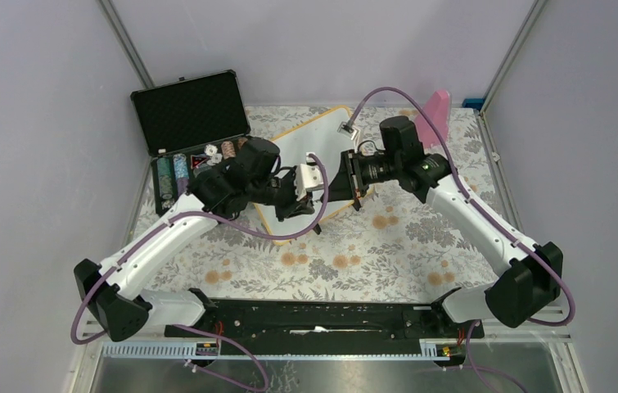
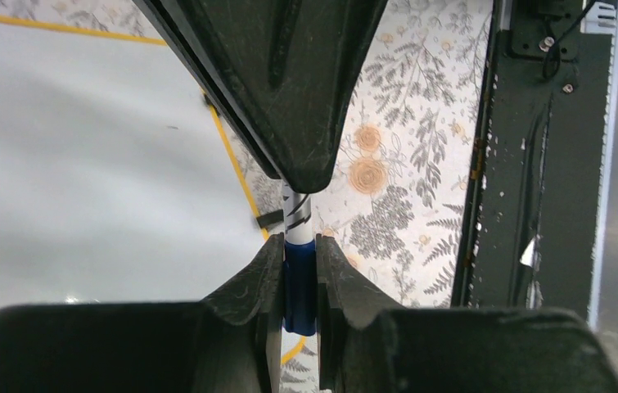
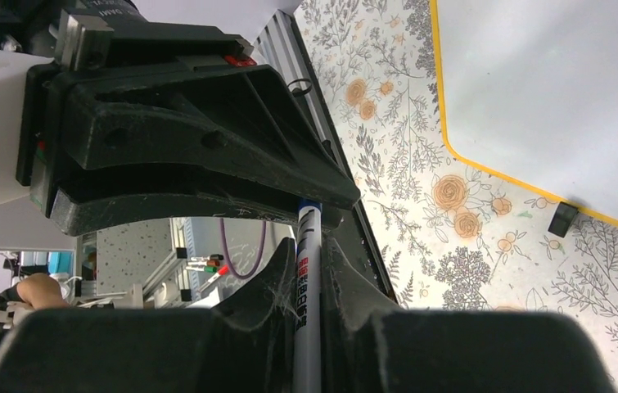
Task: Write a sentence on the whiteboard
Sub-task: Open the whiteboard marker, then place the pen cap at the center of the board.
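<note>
Although the task calls for a sentence, the whiteboard (image 1: pixel 315 139) shows no writing on any part in view; its surface reads bare white from both wrist cameras. It lies skewed on the floral tablecloth (image 1: pixel 387 237), just back of table centre toward 12 o'clock. Its orange-yellow rim and two small black feet (image 3: pixel 563 217) show along the near edge.

At about 5 o'clock of the board, over that near edge, the two arms meet tip to tip with a marker (image 2: pixel 299 282) between them. The left gripper (image 2: pixel 299 255) is clamped on the marker's blue end, which I take to be the cap. The right gripper (image 3: pixel 309 260) is clamped on the white printed barrel.

Judgement: held opposed and in line like this, the pair is placed to pull cap from barrel, so the pen is being readied and writing has not begun.

Further out, an open black poker chip case (image 1: pixel 191 115) stands at 10 o'clock, just beside the board's left corner. A pink object (image 1: pixel 439 109) stands at 2 o'clock, well apart.
</note>
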You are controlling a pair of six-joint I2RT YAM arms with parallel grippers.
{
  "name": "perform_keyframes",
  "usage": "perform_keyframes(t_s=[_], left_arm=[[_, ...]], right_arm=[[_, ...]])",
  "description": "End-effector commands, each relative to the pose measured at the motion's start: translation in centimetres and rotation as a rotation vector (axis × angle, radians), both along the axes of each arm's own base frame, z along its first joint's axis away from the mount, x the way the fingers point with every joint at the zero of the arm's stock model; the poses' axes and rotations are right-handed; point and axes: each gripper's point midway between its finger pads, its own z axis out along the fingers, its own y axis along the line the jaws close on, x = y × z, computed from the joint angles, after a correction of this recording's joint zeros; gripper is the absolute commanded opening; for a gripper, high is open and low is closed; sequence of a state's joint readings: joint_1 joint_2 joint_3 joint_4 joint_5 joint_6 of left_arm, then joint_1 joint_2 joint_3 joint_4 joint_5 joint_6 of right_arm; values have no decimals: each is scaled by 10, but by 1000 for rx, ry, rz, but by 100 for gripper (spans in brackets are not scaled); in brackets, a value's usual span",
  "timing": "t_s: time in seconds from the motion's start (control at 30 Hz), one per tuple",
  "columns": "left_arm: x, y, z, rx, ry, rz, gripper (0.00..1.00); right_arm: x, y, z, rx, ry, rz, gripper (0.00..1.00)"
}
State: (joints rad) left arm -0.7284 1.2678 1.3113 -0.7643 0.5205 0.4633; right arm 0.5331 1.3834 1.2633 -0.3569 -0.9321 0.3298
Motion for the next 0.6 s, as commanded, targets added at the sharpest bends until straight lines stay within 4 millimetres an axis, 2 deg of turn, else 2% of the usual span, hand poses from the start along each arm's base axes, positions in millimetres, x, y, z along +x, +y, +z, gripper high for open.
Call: perform_keyframes(t_s=[0.0, 0.2, 0.4, 0.57], left_arm=[[-10, 24, -23, 88, 18, 18, 0], [-11, 40, -39, 129, 33, 32, 0], [-10, 59, -48, 162, 74, 54, 0], [-17, 70, -65, 229, 131, 49, 0]], right_arm=[[19, -15, 45, 79, -80, -38, 0], [35, -36, 59, 105, -98, -85, 0], [50, -56, 60, 81, -126, -137, 0], [52, -62, 62, 66, -145, -150, 0]])
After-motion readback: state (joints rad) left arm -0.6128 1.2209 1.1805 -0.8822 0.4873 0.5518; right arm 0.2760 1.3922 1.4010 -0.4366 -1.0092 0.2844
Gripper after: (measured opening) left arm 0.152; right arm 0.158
